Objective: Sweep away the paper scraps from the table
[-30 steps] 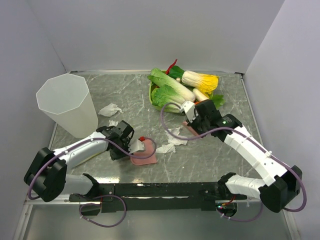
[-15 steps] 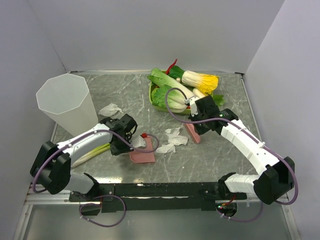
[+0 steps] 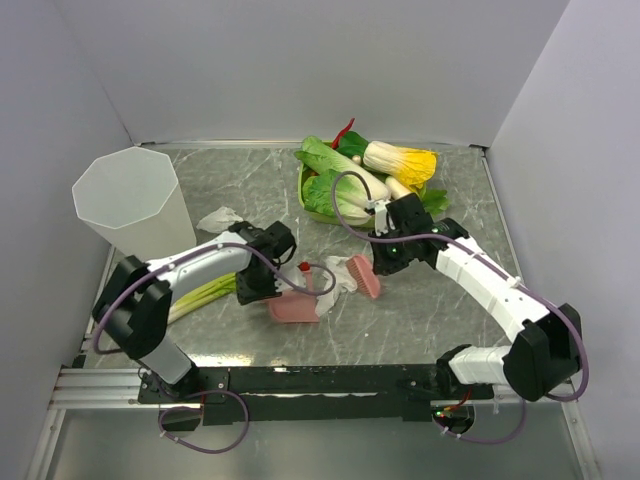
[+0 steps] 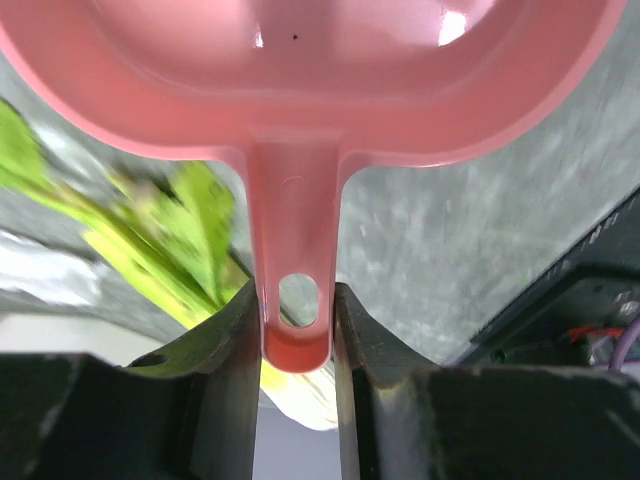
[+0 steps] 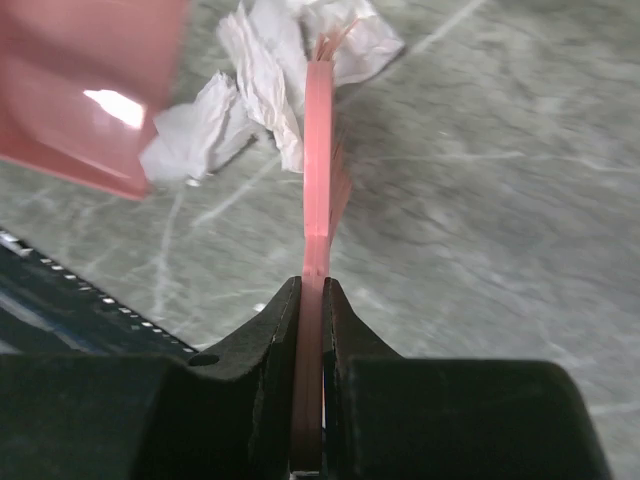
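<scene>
Several paper scraps [image 3: 333,281] lie on the table [image 3: 430,325] between a pink dustpan [image 3: 293,309] and a pink brush [image 3: 366,277]. My left gripper [image 3: 263,287] is shut on the dustpan's handle [image 4: 296,260], with the pan [image 4: 320,70] low on the table and its mouth toward the scraps. My right gripper [image 3: 386,258] is shut on the brush [image 5: 320,150], whose bristles touch the scraps [image 5: 262,85] next to the dustpan's edge [image 5: 80,95]. Another paper scrap [image 3: 220,218] lies apart, beside the cup.
A tall translucent white cup [image 3: 135,205] stands at the left. A green tray of toy vegetables [image 3: 365,175] sits at the back. A leek [image 3: 200,295] lies under my left arm and shows in the left wrist view [image 4: 170,235]. A black rail [image 3: 320,380] runs along the front edge.
My left gripper moved the dustpan right toward the scraps. My right gripper swept the brush left, pushing the scraps up against the dustpan.
</scene>
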Tool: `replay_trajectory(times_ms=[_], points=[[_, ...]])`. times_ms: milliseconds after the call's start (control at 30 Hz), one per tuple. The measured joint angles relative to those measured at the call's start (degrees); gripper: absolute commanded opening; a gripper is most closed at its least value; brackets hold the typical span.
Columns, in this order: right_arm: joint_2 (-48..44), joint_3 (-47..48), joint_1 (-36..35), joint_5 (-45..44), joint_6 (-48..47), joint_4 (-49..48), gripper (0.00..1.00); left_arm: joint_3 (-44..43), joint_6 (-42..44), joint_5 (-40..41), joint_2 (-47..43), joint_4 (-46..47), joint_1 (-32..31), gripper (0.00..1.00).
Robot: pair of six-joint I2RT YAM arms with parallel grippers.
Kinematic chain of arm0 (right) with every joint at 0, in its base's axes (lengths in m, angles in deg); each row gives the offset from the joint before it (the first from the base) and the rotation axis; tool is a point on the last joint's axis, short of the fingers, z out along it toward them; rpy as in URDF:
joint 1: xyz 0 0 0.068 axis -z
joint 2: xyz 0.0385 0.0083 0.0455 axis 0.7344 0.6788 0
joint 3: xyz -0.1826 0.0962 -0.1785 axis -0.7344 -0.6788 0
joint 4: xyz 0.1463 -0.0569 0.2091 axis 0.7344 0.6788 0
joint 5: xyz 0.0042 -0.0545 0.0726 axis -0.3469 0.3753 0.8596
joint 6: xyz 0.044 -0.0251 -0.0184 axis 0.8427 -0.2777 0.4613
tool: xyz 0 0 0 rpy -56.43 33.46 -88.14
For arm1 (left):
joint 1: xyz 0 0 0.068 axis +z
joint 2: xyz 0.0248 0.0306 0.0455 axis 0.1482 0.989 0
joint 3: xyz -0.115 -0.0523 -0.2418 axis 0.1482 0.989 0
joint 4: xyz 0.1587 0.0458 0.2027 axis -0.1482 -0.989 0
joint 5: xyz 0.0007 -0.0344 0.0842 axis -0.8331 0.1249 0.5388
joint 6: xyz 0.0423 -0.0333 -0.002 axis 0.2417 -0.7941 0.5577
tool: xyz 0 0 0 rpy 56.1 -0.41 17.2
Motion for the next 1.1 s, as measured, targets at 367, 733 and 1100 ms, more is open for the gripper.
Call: replay_trajectory(times_ms=[367, 733, 1100], points=[[5.0, 4.0, 0.0, 14.3, 2.2, -1.5, 0.0, -10.3, -6.0, -1.0, 8.9, 2.5, -4.0, 0.01], [-2.6, 6.3, 1.7, 15.0, -2.1, 7.2, 0.0, -6.5, -7.5, -0.9, 6.2, 2.8, -3.4, 0.01], [-1.0, 9.4, 3.7, 4.4, -3.6, 5.6, 0.0, -3.6, -8.2, 1.7, -0.9, -4.2, -1.9, 0.01]])
